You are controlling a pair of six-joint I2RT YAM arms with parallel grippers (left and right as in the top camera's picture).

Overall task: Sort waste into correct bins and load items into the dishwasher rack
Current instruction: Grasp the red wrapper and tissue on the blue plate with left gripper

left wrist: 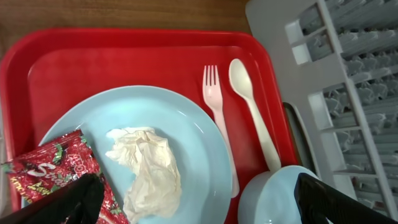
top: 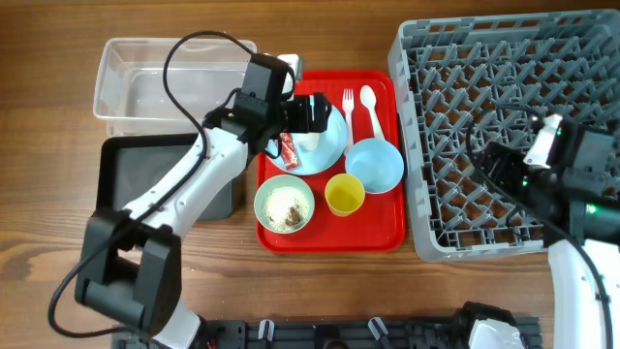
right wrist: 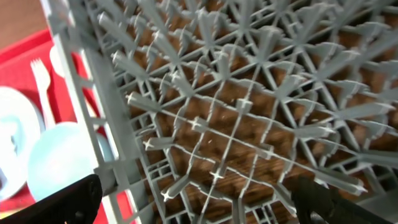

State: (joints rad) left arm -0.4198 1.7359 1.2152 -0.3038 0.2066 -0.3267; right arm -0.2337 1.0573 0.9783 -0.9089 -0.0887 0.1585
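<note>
A light blue plate (top: 325,150) on the red tray holds a red snack wrapper (left wrist: 53,171) and a crumpled white tissue (left wrist: 149,171). My left gripper (left wrist: 193,202) is open above the plate, with the tissue below its fingers. A white fork (top: 349,107) and spoon (top: 369,105) lie beside the plate. A light blue bowl (top: 375,165), a yellow cup (top: 344,194) and a pale green bowl (top: 285,205) with food scraps also stand on the tray. My right gripper (right wrist: 196,199) is open and empty above the grey dishwasher rack (top: 504,87).
The clear plastic tub (top: 155,82) stands at the back left. The black tray (top: 131,184) lies in front of it, partly under my left arm. The red serving tray (top: 383,233) lies between the bins and the rack.
</note>
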